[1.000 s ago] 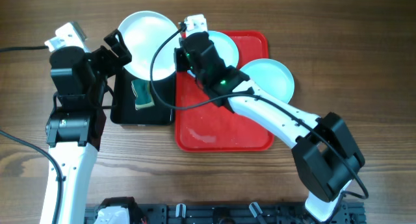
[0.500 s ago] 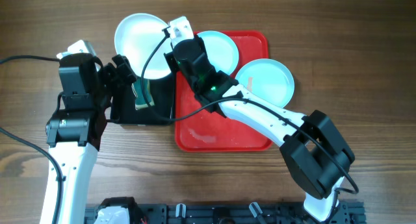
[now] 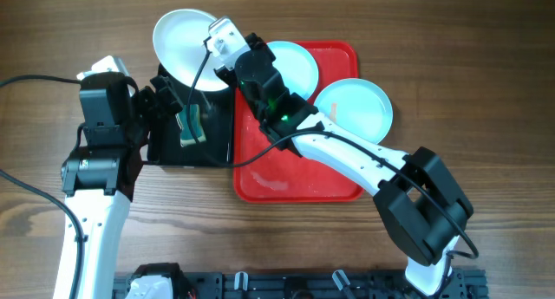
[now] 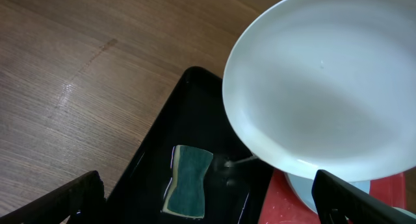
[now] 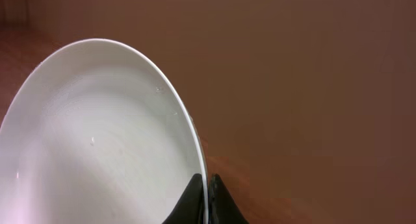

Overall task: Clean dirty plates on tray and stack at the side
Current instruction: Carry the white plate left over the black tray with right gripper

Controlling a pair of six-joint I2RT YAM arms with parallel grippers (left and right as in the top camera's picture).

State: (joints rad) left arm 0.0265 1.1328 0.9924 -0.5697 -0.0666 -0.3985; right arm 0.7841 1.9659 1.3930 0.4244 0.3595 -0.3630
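White and showing no smear that I can see, the plate (image 3: 184, 37) hangs tilted at the far left, over the far end of the black tray (image 3: 165, 153). The right claw (image 5: 207, 197) is clamped on its rim. The left claw (image 3: 166, 101) stands apart above the sponge (image 4: 187, 180) lying in that tray. A second plate (image 3: 301, 65) sits in the red tray's (image 3: 295, 176) far-left corner, and a third plate (image 3: 355, 108) overhangs its right edge. Wiping looks to be the step in hand. To do it well, the left should drop straight down and pinch the sponge across its narrow waist. The right should hold the plate's face toward it over the black tray, because an edge grip could slip under hard scrubbing.
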